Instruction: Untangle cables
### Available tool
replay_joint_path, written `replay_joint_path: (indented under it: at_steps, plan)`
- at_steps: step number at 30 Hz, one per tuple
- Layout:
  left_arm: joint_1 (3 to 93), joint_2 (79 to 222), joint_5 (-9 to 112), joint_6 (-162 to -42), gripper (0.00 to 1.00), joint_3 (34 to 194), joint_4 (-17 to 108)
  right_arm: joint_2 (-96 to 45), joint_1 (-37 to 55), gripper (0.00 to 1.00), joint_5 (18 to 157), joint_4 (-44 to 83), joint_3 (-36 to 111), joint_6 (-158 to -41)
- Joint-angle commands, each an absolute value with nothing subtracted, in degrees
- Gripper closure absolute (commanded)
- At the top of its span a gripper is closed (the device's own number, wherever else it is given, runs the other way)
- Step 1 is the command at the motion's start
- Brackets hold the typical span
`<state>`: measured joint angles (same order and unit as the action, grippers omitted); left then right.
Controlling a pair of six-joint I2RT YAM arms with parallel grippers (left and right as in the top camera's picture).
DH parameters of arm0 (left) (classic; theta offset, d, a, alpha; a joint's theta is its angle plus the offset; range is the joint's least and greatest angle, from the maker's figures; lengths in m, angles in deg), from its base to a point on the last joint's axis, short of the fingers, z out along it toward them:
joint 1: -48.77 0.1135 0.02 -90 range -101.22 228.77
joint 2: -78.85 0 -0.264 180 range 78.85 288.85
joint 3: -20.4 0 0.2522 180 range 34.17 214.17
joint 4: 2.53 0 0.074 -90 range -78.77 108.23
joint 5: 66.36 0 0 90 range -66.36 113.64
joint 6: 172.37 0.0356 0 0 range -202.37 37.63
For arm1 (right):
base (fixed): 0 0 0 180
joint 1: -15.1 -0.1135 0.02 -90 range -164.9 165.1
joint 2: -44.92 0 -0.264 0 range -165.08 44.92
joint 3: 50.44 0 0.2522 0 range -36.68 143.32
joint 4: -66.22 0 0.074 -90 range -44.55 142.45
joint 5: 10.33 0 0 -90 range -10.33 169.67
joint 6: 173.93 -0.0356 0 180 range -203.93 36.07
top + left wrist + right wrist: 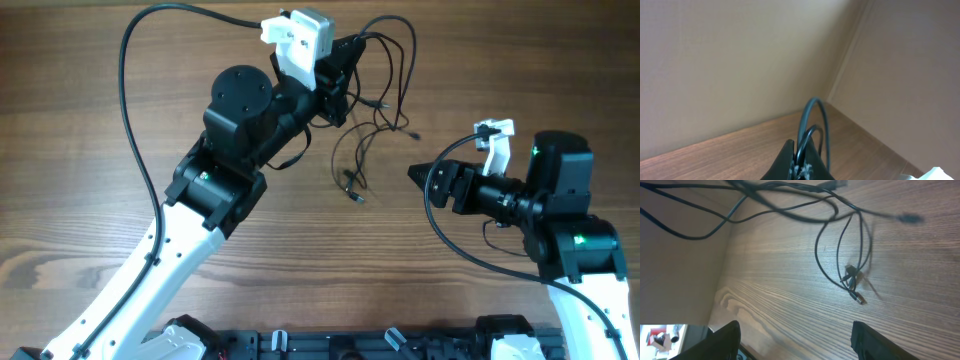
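The cables (385, 90) are thin dark wires with small plug ends, hanging in loose loops above the wooden table (100, 130) at the back centre. My left gripper (345, 68) is shut on the cables and holds them raised; in the left wrist view the wires (810, 125) arch up out of its closed jaws (801, 165). Loose ends with plugs (352, 188) reach down to the table. My right gripper (418, 172) is open and empty, to the right of the dangling ends. In the right wrist view the cables (850, 250) hang ahead of its spread fingers (795, 340).
Thicker black robot cables run along both arms, one arching over the left arm (130, 90) and one looping by the right arm (450, 235). A black rail (380, 345) lies along the table's front edge. A beige wall (740, 60) stands beyond the table.
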<state>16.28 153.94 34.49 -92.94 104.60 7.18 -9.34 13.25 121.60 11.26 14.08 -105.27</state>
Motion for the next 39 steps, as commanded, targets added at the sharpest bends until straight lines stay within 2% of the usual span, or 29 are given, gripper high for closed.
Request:
replay_joint_path:
  at_steps: [1,11,19,20,23,24,26,31,32,39]
  plan:
    - [16.8,152.6,35.4,-91.8,0.96,105.5,5.6,-6.8,13.2,0.27,121.9,11.2,14.4,-104.9]
    - [16.7,146.4,35.4,-91.8,0.96,105.5,-1.1,4.5,13.2,0.21,112.7,11.0,14.4,-106.8]
    - [16.7,142.9,35.4,-91.8,0.94,105.5,-4.4,5.7,13.2,0.17,112.4,11.0,14.4,-106.9]
    - [16.8,143.4,35.4,-91.8,0.86,105.5,-2.2,5.7,13.2,0.15,112.4,11.0,14.4,-106.8]
    - [16.8,145.0,35.4,-91.8,0.80,105.5,2.3,5.7,13.2,0.13,112.4,11.0,14.4,-106.8]
    - [16.8,146.0,35.4,-91.8,0.74,105.5,4.9,5.7,13.2,0.13,112.5,11.0,14.4,-106.8]
    - [16.8,147.9,35.4,-91.8,0.44,105.5,9.5,5.7,13.2,0.13,112.4,11.0,14.4,-106.8]
    - [16.8,151.7,33.1,-91.8,0.05,105.5,20.9,5.7,13.2,0.12,112.4,10.8,14.4,-106.6]
    - [16.8,151.8,31.7,-91.8,0.00,105.5,22.2,5.7,13.2,0.12,112.2,10.6,14.4,-106.6]
    - [16.8,149.5,20.4,-91.9,0.00,105.5,32.9,5.7,13.2,0.05,107.7,7.9,14.4,-106.4]
